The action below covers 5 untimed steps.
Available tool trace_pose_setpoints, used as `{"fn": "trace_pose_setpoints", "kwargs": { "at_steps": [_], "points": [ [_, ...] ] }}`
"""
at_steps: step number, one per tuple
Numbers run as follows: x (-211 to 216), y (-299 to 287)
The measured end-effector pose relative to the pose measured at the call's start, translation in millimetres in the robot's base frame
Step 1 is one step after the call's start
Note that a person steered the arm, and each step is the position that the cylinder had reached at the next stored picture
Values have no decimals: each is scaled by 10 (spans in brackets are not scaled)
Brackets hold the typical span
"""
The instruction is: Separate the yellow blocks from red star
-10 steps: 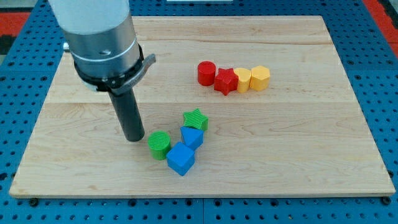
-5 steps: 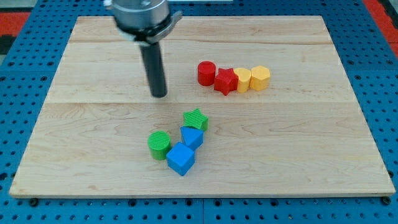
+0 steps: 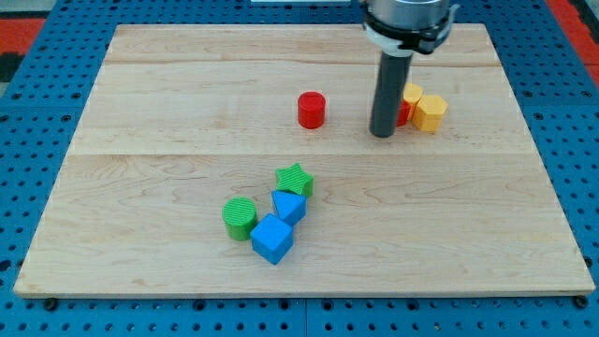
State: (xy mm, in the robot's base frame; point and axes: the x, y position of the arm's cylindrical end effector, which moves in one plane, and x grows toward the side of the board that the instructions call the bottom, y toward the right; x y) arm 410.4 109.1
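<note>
Near, green and blue blocks [image 3: 271, 217] lie untouched. Farther right, my tip [image 3: 382, 133] rests on the surface [image 3: 140, 187], holding nothing, against the mostly hidden red star [image 3: 403, 114]. Yellow blocks [image 3: 426, 108] touch it: separation not done.

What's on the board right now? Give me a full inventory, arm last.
red cylinder: one, red, upper middle, standing alone.
red star: one, red, mostly hidden behind the rod, only a sliver shows.
yellow blocks: two, yellow, upper right, close together just right of the rod; shapes unclear.
green star: one, green, centre cluster, top.
green cylinder: one, green, cluster's left.
blue blocks: two, a cube and a triangle, blue, cluster's lower right, touching.
wooden board: one, light wood, on blue pegboard.
my tip: dark rod's end, just left of the red star and yellow blocks.
</note>
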Motion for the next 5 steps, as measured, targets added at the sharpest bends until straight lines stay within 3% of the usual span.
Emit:
{"fn": "trace_pose_setpoints", "kwargs": {
  "at_steps": [1,2,3,5],
  "points": [
    [182,136],
    [104,816],
    [-136,1134],
    [-196,494]
  ]
}}
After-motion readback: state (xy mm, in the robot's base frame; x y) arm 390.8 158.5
